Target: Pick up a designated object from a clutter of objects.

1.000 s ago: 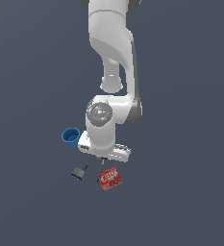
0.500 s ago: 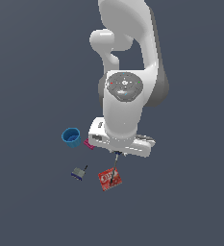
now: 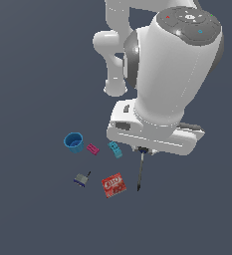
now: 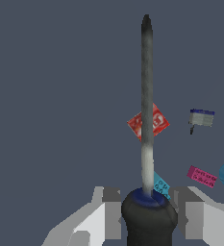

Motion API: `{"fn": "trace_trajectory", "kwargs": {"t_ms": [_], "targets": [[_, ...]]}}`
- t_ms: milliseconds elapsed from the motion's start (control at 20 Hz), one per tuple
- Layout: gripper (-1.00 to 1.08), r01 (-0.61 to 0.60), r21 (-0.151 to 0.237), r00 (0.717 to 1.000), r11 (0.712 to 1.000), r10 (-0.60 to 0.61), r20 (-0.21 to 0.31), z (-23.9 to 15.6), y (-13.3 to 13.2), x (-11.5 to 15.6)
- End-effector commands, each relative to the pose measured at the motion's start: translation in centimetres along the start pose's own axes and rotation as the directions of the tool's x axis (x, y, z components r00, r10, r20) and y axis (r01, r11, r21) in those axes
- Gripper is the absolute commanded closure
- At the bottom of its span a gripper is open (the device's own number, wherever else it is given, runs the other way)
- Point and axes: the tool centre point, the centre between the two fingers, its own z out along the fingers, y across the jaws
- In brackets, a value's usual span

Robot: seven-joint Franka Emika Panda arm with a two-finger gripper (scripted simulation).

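Screwdriver (image 4: pixel 146 110) clamped by its handle in the gripper (image 4: pixel 147 211), lifted clear of the table.
Jaws pinch both sides of the handle; red box (image 3: pixel 113 185), teal brick (image 3: pixel 115 149) and blue cup (image 3: pixel 73 142) sit below.

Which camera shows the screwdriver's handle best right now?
The wrist view: the screwdriver has its dark handle sitting between the jaws, shaft running clear beyond. In the exterior view the arm covers most of the handle, leaving only the shaft visible.
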Motion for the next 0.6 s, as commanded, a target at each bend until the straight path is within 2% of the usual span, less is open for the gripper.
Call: {"fn": "trace_trajectory", "kwargs": {"t_ms": [0,550], "targets": [[1.08,-0.001,0.0,1.0,1.0,0.001,0.0,-2.1,-1.2,0.2],[1.08,0.0,0.001,1.0,1.0,0.0,0.001,-7.0,-4.2,1.0]]}}
